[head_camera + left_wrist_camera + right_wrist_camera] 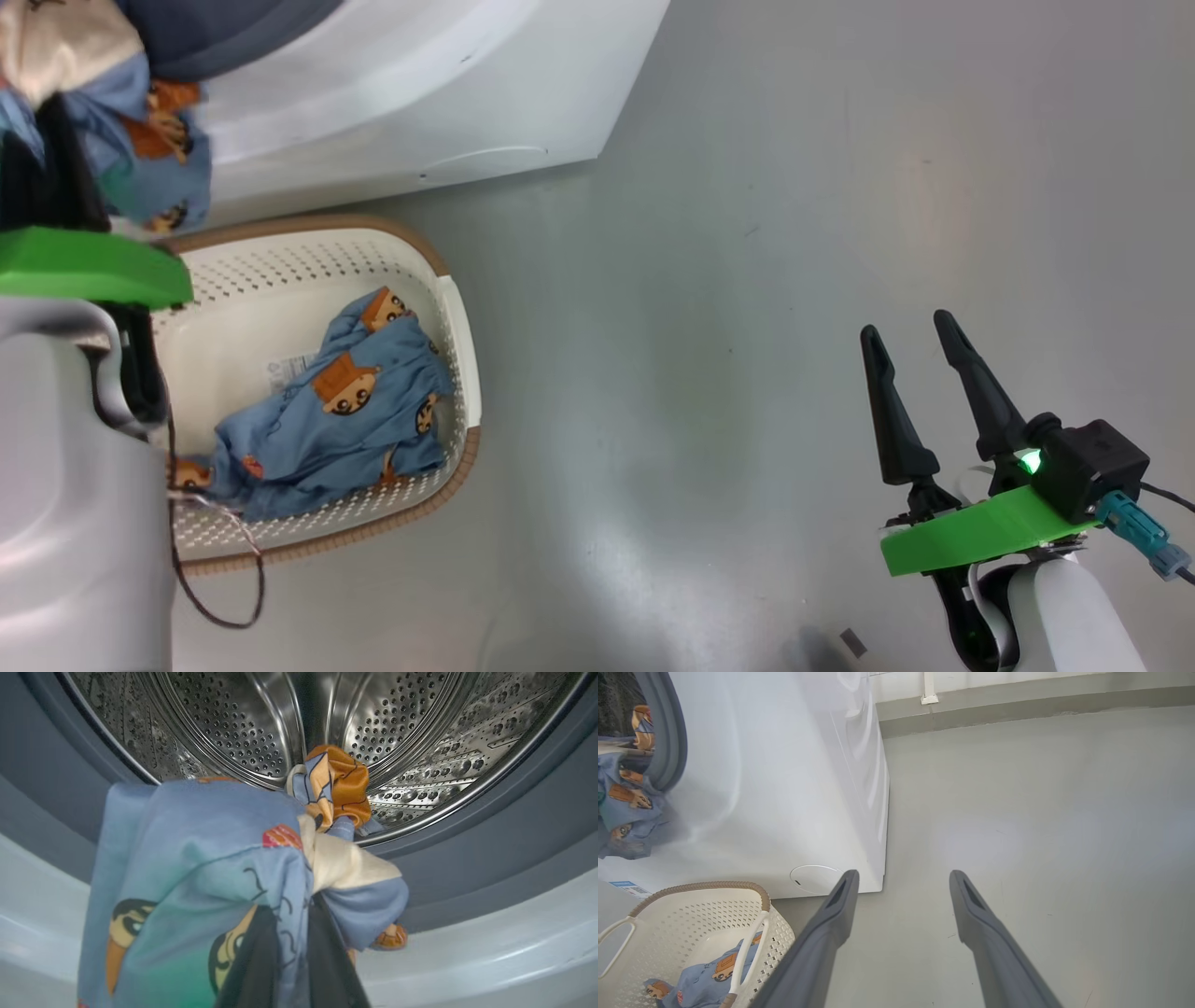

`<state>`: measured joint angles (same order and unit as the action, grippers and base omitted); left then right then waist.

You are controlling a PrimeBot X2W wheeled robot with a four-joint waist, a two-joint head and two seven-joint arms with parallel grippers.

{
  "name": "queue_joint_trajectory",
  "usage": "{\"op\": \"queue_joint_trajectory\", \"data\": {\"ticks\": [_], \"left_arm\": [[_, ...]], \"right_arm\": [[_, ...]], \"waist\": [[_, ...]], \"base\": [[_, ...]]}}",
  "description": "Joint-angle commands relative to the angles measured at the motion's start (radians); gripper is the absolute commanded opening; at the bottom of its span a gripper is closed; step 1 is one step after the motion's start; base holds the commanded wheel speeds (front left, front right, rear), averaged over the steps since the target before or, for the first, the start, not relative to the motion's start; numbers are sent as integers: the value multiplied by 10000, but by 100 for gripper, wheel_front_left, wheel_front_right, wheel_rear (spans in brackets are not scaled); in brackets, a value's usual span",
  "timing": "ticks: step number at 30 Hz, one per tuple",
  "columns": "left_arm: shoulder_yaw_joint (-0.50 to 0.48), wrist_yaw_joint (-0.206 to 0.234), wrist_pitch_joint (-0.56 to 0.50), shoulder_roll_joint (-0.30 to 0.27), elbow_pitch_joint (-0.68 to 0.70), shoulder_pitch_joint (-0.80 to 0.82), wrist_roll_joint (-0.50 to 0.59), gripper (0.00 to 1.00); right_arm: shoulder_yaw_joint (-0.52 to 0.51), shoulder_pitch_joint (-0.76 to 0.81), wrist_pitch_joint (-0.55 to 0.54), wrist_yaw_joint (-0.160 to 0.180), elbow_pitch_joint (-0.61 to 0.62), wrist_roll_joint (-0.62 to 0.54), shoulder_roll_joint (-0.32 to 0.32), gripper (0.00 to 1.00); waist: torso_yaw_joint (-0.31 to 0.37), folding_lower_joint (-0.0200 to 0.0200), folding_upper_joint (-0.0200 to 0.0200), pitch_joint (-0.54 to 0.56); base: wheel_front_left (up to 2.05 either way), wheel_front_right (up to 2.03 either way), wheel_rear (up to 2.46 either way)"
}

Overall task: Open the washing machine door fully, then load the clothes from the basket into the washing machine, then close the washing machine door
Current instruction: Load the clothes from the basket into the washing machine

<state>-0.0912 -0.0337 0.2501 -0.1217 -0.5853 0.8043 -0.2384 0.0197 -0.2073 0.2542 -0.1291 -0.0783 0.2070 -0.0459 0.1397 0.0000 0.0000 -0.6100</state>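
Observation:
My left gripper (292, 914) is shut on a bunch of the clothes (205, 858), light blue with orange bears. It holds them at the mouth of the washing machine (420, 84), just before the grey gasket (490, 830) and the steel drum (233, 723). The fabric hides the fingertips. More of the clothes (345, 411) lie in the basket (459, 327) on the floor below. My right gripper (910, 327) hovers open and empty over bare floor to the right. The washing machine door is out of view.
The grey floor (747, 280) stretches right of the machine to a wall skirting (1017, 704). A thin cable (224, 597) loops beside my left arm near the basket's front corner. The machine's white front carries a round service flap (815, 879).

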Motion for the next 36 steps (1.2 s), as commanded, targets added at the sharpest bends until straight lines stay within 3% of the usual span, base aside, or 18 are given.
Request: {"op": "queue_joint_trajectory", "data": {"ticks": [1, 9, 16, 26, 36], "left_arm": [[-117, 55, -46, -376, 453, -83, 103, 0], [-102, 359, -872, -762, 1326, 429, 202, 0], [1, 579, -1295, -1421, 686, 1664, 545, 0], [442, 105, -1173, -2655, -1873, 3736, 1025, 0], [799, -419, -421, -3651, -3724, 5582, 1249, 0]], "right_arm": [[252, 241, 76, -16, 143, 242, -43, 100], [542, 380, 76, -16, 50, 718, -43, 100], [891, 483, 76, -16, -1, 931, -43, 100], [1537, 677, 76, -16, -65, 1199, -43, 100], [1895, 927, 76, -16, 15, 1215, -43, 100]], "waist": [[101, 0, 0, 74], [667, 0, 0, 223], [1277, 0, 0, 194], [2312, 0, 0, -141], [2843, 0, 0, -587]], "base": [[0, 0, 0], [0, 0, 0], [0, 0, 0], [0, 0, 0], [0, 0, 0]]}}
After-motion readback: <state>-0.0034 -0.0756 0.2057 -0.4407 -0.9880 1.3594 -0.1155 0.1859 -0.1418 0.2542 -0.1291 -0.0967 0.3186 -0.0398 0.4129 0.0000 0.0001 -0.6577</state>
